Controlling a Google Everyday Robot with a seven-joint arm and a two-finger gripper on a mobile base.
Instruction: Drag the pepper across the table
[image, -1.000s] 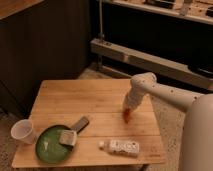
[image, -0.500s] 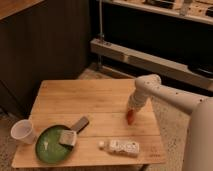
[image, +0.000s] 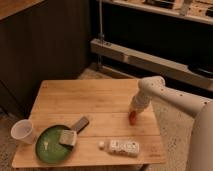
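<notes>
Gripper (image: 134, 116) down at right edge of bench (image: 75, 100), directly atop pepper (image: 132, 120); long axis, finger spread: cannot tell.

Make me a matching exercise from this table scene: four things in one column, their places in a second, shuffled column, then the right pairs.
Things:
1. pepper
2. white bottle
3. green plate
4. white cup

Places:
A. at the table's left edge, beside the plate
B. near the right edge, right under the gripper
C. lying on its side along the front edge
D. front-left part, with a sponge-like block on it

Pairs: 1-B, 2-C, 3-D, 4-A
</notes>
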